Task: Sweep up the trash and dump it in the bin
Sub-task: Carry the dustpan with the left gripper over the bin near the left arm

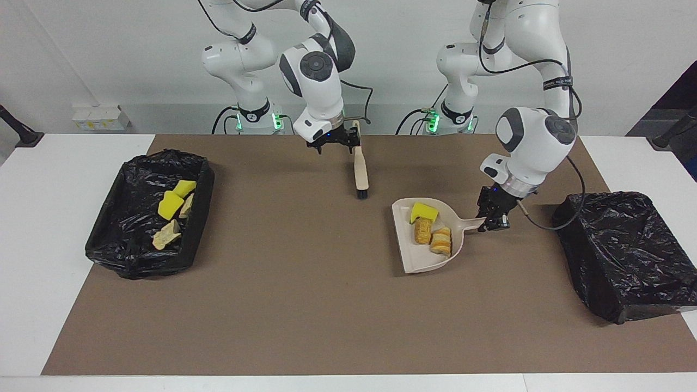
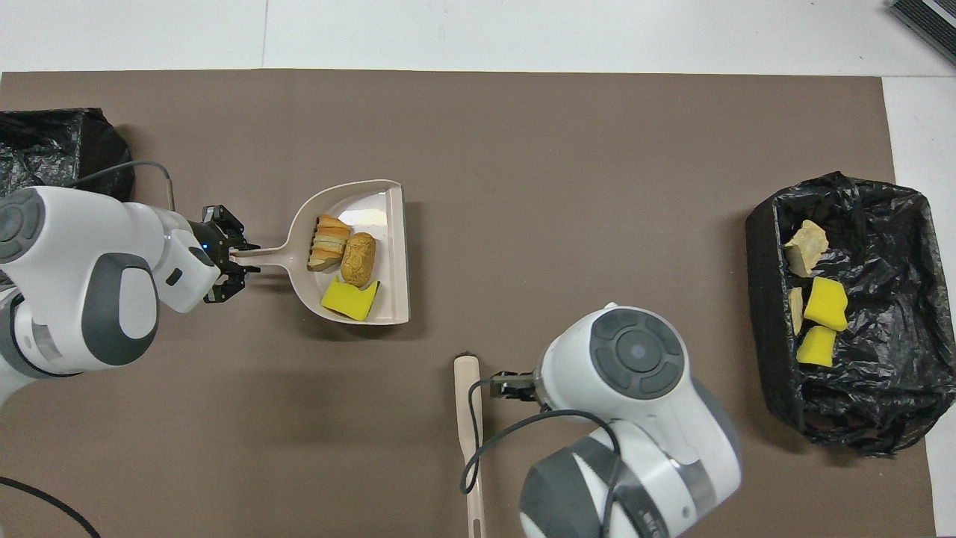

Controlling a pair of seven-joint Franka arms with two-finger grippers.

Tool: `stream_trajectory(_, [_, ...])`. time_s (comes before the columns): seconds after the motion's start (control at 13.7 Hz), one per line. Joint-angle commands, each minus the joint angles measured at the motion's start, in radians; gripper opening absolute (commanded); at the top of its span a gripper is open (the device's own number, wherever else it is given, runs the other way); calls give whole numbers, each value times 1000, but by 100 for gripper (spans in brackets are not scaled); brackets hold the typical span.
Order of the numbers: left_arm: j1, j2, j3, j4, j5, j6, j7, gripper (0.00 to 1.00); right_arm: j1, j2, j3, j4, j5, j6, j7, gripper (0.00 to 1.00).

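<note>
My right gripper [image 1: 332,142] has its fingers spread wide and grips nothing; it sits just beside the bristle end of the beige brush [image 1: 360,169], close to the robots' edge of the brown mat [image 1: 305,305]. The brush lies flat on the mat, its black bristles at the end pointing away from the robots. A little farther out, my left gripper [image 1: 494,220] is clenched on the handle tip of the beige dustpan [image 1: 422,256], the pan's mouth turned toward the right arm's end of the table. In the pan I see three bits of trash: a yellow sponge chunk [image 1: 423,212] nearest the robots, then a brown bread lump [image 1: 422,231] and a layered pastry piece [image 1: 441,242] side by side. The black-lined bin [image 1: 130,256] at the right arm's end holds two yellow sponge pieces [image 1: 175,198] and two pale bread lumps [image 1: 166,234]. A second black-bagged bin [image 1: 626,256] stands at the left arm's end.
</note>
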Motion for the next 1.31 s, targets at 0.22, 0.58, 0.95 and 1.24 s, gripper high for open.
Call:
stream_trajectory(0.22, [147, -61, -9, 50, -235, -218, 233, 0, -169, -26, 9, 97, -126, -50, -52, 100])
stream_trajectory(0.58, [258, 1, -5, 325, -100, -442, 219, 0, -229, -28, 8, 240, -147, -134, -115, 100])
stream_trajectory(0.95, [367, 159, -5, 648, 119, -658, 223, 0, -315, -26, 11, 364, -158, -220, -250, 100])
stream_trajectory(1.24, [424, 219, 0, 770, 283, -688, 261, 0, -303, -28, -38, 468, -211, -350, -299, 100])
